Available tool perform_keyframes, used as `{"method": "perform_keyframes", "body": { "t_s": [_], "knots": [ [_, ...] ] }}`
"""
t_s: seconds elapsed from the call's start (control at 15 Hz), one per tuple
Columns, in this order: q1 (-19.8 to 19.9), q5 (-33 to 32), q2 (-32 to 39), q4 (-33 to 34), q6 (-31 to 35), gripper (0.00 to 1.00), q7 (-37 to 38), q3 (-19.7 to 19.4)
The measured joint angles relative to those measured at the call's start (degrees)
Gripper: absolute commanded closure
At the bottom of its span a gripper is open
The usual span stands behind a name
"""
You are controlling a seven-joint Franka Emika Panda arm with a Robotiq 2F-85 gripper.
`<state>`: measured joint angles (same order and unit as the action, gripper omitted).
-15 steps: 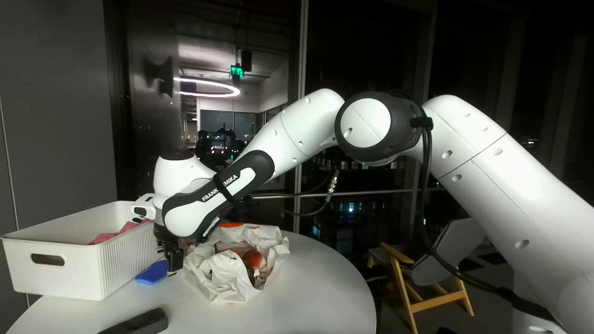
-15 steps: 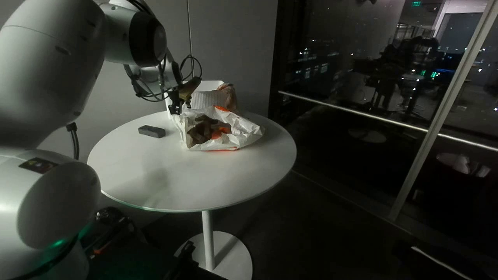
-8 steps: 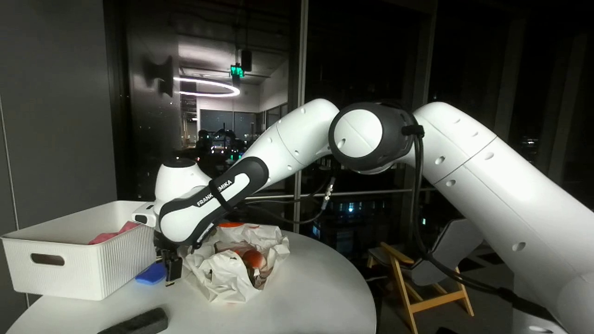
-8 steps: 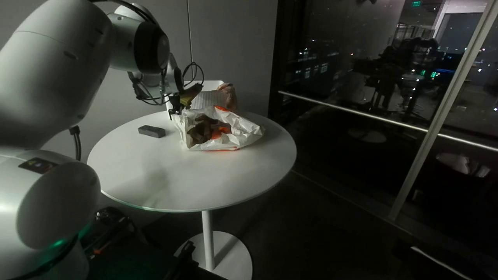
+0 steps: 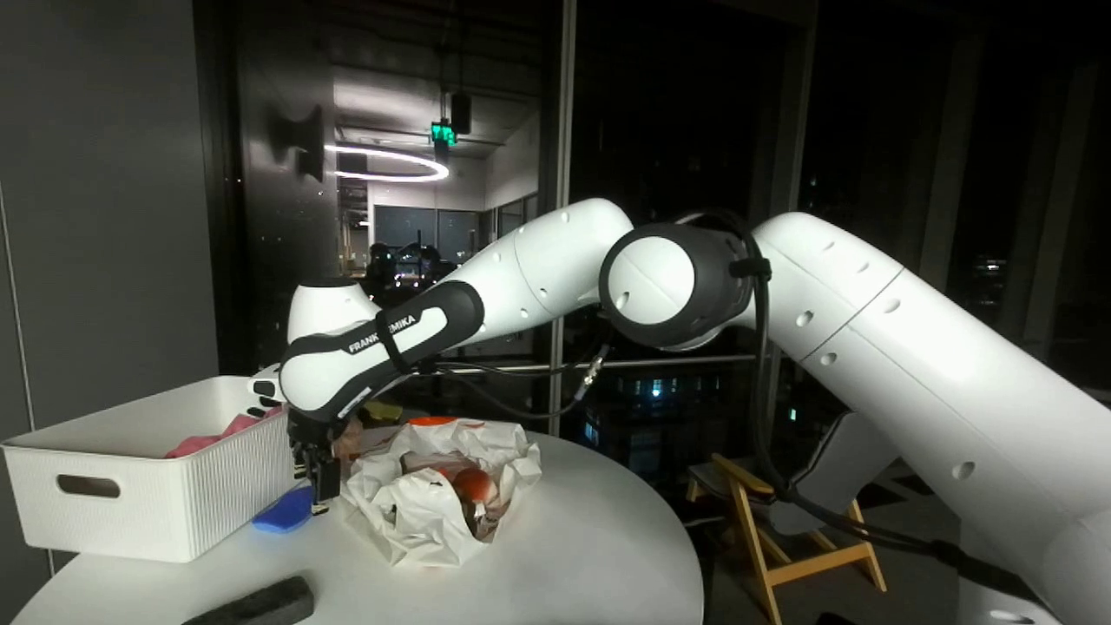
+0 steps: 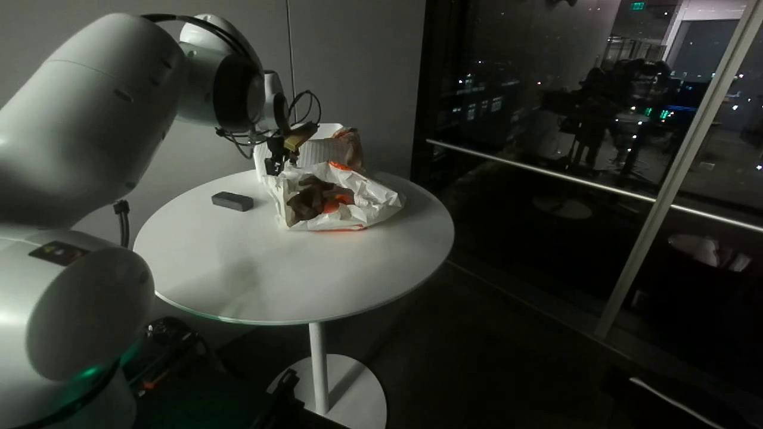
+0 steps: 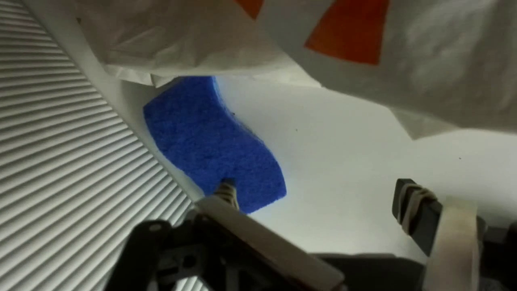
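Jaws gape downward near the blue pad [image 7: 214, 141], the arm [image 5: 555, 260] arched above.

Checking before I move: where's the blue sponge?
In the wrist view, the blue sponge lies left of centre on the table, between the ribbed white basket and the crumpled white bag.

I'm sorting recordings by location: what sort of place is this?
Probably an office at night, judging by the glowing green exit-style sign, tall dark glass window and round white pedestal table.
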<state>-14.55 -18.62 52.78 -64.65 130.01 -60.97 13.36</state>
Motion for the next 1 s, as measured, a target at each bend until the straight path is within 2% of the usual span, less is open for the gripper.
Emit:
{"method": "perform_keyframes", "body": {
  "t_s": [0.27,0.67,0.73,0.87,1.0],
  "knots": [
    [-1.73,-0.03,5.46,7.91,-5.49,0.00,-0.91,-0.23],
    [-3.38,-1.06,14.37,18.62,-6.14,0.02,-3.52,-0.89],
    [-3.46,-1.23,15.10,20.01,-6.48,0.26,-3.75,-1.20],
    [-3.92,-0.80,15.85,21.94,-7.14,0.30,-3.93,-3.08],
    [-4.17,-0.34,16.41,23.31,-7.28,0.47,-4.06,-4.36]
  ]
}}
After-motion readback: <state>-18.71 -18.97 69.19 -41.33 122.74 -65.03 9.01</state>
